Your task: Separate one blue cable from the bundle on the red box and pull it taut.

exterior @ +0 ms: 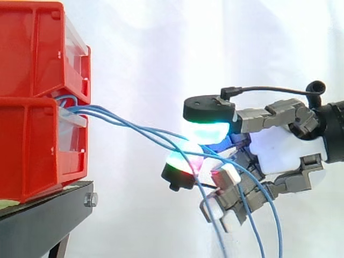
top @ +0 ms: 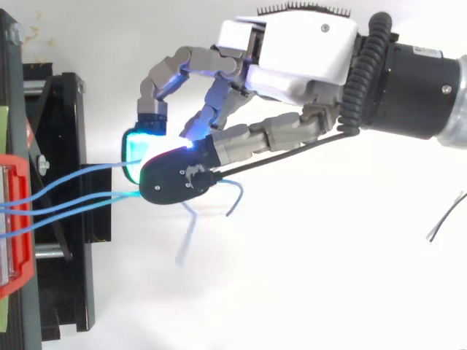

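Hand (exterior: 279,148) pinching blue cable (exterior: 129,124) between 2 glowing pads (exterior: 207,130); whether 1 only, unclear. Cable axis runs from red bins (exterior: 32,134) to hand, sagging, free ends below palm. Judged: tautening pull goes away from bins

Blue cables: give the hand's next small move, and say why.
Probably draw the hand a little farther from the red bin. Its fingers appear to pinch a blue cable, which sags between bin and hand rather than running straight.
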Available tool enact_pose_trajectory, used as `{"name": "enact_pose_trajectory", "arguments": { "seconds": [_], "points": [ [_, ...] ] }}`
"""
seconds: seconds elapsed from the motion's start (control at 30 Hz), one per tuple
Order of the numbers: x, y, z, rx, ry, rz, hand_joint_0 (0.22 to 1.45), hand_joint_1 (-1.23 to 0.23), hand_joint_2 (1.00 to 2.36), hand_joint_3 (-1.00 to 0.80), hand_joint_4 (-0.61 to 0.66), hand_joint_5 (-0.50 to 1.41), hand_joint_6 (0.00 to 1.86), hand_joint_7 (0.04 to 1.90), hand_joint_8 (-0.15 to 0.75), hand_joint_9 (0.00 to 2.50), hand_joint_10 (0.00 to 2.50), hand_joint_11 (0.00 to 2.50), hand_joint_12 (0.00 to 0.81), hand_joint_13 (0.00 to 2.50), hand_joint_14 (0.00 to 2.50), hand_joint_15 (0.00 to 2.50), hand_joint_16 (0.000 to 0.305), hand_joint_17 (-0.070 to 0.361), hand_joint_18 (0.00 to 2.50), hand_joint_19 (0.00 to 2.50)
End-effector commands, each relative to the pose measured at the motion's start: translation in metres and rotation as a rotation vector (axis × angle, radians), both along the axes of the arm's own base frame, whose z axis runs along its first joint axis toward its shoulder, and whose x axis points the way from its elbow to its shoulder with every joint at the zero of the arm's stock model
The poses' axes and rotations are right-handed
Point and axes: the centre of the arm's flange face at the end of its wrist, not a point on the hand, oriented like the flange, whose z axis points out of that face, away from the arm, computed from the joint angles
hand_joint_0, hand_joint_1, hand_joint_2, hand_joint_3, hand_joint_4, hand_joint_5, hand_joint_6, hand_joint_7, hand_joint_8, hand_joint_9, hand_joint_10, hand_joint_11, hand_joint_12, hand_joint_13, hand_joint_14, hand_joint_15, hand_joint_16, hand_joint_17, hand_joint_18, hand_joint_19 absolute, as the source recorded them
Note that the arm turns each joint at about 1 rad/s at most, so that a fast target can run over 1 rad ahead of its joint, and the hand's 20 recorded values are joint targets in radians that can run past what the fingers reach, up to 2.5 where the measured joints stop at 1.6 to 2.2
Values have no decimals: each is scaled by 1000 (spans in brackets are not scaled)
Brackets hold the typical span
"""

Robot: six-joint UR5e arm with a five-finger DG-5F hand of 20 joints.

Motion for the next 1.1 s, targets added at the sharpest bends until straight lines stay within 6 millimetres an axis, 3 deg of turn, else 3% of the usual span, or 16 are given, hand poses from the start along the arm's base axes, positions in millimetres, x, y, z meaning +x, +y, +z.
{"name": "enact_pose_trajectory", "arguments": {
  "seconds": [0.0,0.43,0.7,0.97,1.07],
  "points": [
    [3,0,-4,11,-31,-2,553,-652,1014,-280,74,-63,913,934,275,1237,25,716,349,875,21,551,48,108,692,649],
    [3,1,-2,19,-34,-2,545,-597,1012,-329,73,-64,907,910,281,1225,23,708,352,864,22,541,49,109,673,651],
    [2,1,-2,20,-31,-2,598,-815,1020,-154,63,-40,915,990,272,1289,27,740,350,953,22,602,49,111,793,630],
    [2,0,-2,19,-31,-4,606,-844,1021,-115,27,-26,912,1018,280,1320,26,726,352,986,24,633,50,113,819,630],
    [2,1,-4,20,-30,-2,606,-788,1014,-134,16,-22,905,1020,293,1340,24,705,373,1003,21,636,54,122,840,627]
  ]
}}
